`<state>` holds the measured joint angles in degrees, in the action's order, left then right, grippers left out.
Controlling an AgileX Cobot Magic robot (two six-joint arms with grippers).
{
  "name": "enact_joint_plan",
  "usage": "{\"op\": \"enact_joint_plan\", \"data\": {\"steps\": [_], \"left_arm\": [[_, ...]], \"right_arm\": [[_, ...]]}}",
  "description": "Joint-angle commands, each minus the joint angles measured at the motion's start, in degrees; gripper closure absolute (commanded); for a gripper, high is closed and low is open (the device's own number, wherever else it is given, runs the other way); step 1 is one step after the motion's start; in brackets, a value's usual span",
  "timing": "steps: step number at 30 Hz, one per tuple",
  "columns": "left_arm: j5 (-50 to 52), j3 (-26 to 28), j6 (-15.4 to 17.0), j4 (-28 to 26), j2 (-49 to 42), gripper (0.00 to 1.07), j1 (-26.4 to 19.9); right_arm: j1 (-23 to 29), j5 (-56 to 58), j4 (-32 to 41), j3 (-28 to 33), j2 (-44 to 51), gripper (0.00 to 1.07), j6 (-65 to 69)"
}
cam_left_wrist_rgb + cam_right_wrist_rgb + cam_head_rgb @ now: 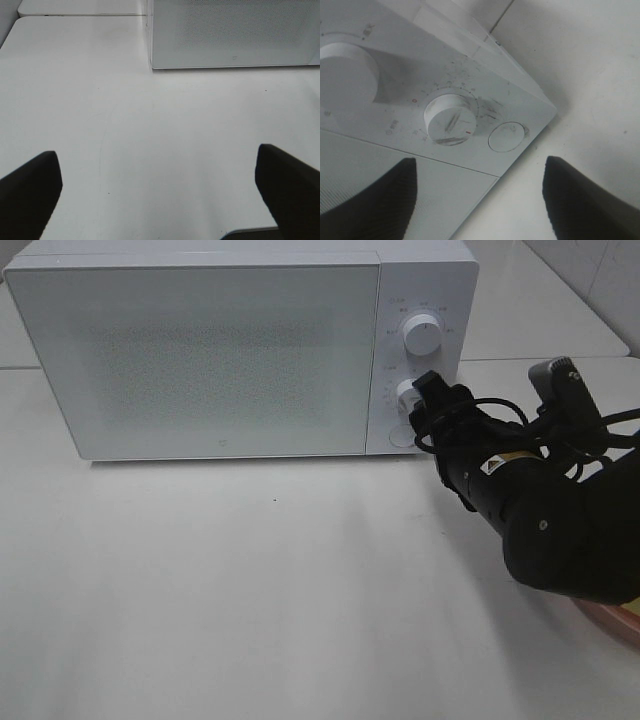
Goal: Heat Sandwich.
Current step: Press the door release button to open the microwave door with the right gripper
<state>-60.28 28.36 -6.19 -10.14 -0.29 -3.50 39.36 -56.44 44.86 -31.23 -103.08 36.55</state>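
No sandwich shows in any view. The white microwave (pixel 200 350) stands at the back of the table with its door shut. My right gripper (pixel 428 400) is at the control panel, just in front of the lower knob (pixel 407 393). In the right wrist view the gripper (pixel 480 170) is open, its dark fingers (pixel 380 200) spread wide of the lower knob (pixel 451 119) and apart from it. A round button (pixel 507 136) lies beside that knob. My left gripper (pixel 160 200) is open over bare table, facing the microwave (pixel 230 35).
The upper knob (pixel 421 337) sits above the lower one on the panel. A pink plate's edge (pixel 625 620) peeks out under my right arm at the right border. A second white table (pixel 540 300) adjoins behind.
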Motion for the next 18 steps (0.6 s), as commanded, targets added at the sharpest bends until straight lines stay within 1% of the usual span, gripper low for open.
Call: {"op": "enact_joint_plan", "data": {"steps": [1,3,4,5,7,8,9,10,12,13,18], "left_arm": [[0.9,-0.1,-0.1,-0.1,-1.4,0.03,0.0],[0.9,-0.1,-0.1,-0.1,-1.4,0.03,0.0],[0.9,-0.1,-0.1,-0.1,-1.4,0.03,0.0],[0.9,-0.1,-0.1,-0.1,-1.4,0.03,0.0],[0.9,-0.1,-0.1,-0.1,-1.4,0.03,0.0],[0.9,-0.1,-0.1,-0.1,-1.4,0.03,0.0],[0.9,-0.1,-0.1,-0.1,-1.4,0.03,0.0],[0.9,-0.1,-0.1,-0.1,-1.4,0.03,0.0],[0.9,-0.1,-0.1,-0.1,-1.4,0.03,0.0],[0.9,-0.1,-0.1,-0.1,-1.4,0.03,0.0],[0.9,-0.1,-0.1,-0.1,-1.4,0.03,0.0]], "right_arm": [[0.2,0.4,-0.4,0.0,0.2,0.48,12.0],[0.2,0.4,-0.4,0.0,0.2,0.54,16.3],[0.2,0.4,-0.4,0.0,0.2,0.54,16.3],[0.2,0.4,-0.4,0.0,0.2,0.63,19.8],[0.2,0.5,-0.4,0.0,0.2,0.76,22.2],[0.2,0.6,-0.4,0.0,0.2,0.81,23.1],[0.2,0.6,-0.4,0.0,0.2,0.81,23.1],[0.2,1.8,-0.4,0.0,0.2,0.94,24.8],[0.2,3.0,-0.4,0.0,0.2,1.05,26.2],[0.2,3.7,-0.4,0.0,0.2,1.07,27.4],[0.2,4.5,-0.5,0.0,0.2,1.07,29.7]]}}
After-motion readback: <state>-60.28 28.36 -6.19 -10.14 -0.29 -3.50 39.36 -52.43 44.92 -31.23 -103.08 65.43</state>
